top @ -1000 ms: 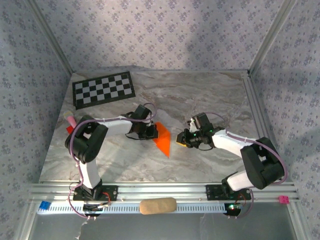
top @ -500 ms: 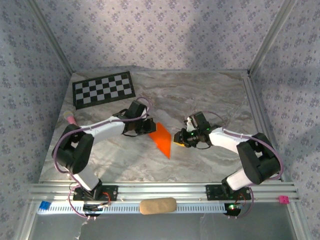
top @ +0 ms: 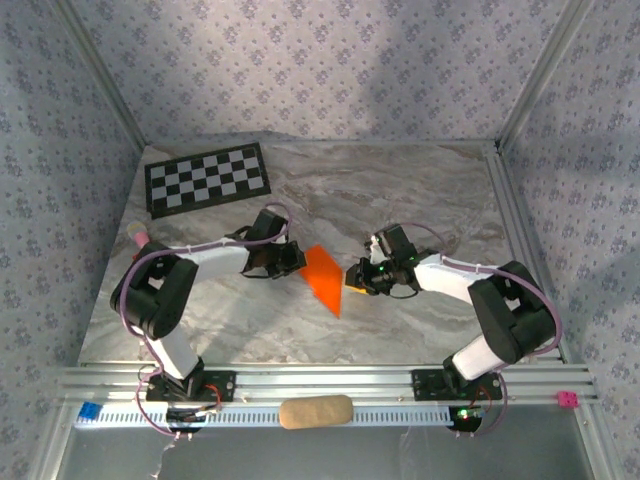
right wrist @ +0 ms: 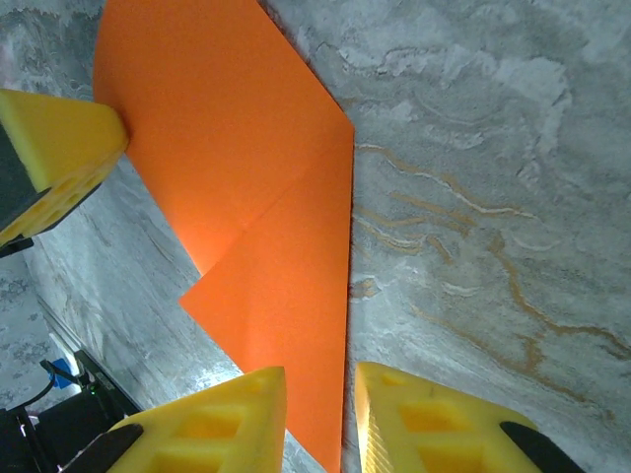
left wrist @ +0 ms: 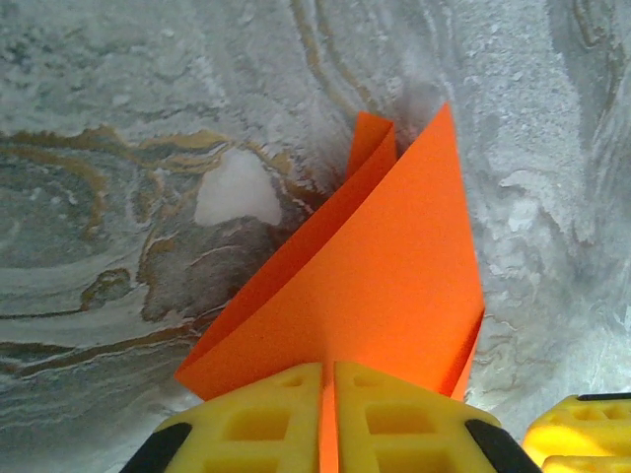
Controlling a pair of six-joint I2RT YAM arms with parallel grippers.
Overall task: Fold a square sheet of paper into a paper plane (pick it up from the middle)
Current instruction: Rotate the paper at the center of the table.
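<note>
The orange sheet of paper (top: 322, 277) is folded into a pointed shape at mid-table, tip toward the near edge. My left gripper (top: 294, 262) is at its left side. In the left wrist view the yellow fingers (left wrist: 258, 419) of the left gripper (left wrist: 328, 379) are shut on the paper (left wrist: 385, 286), whose layers splay apart beyond them. My right gripper (top: 352, 278) is at the paper's right edge. In the right wrist view the right gripper (right wrist: 320, 389) is open, its fingers (right wrist: 424, 419) straddling the narrow end of the flat paper (right wrist: 266, 246).
A black-and-white checkerboard sheet (top: 208, 179) lies at the back left. A small pink and red object (top: 138, 238) sits at the left edge. A tan oblong (top: 315, 411) rests on the front rail. Metal frame posts and patterned walls enclose the marble table (top: 420, 190).
The left arm's elbow has swung out to the left while its gripper stayed at the paper's left edge. The right gripper has stayed at the paper's right edge.
</note>
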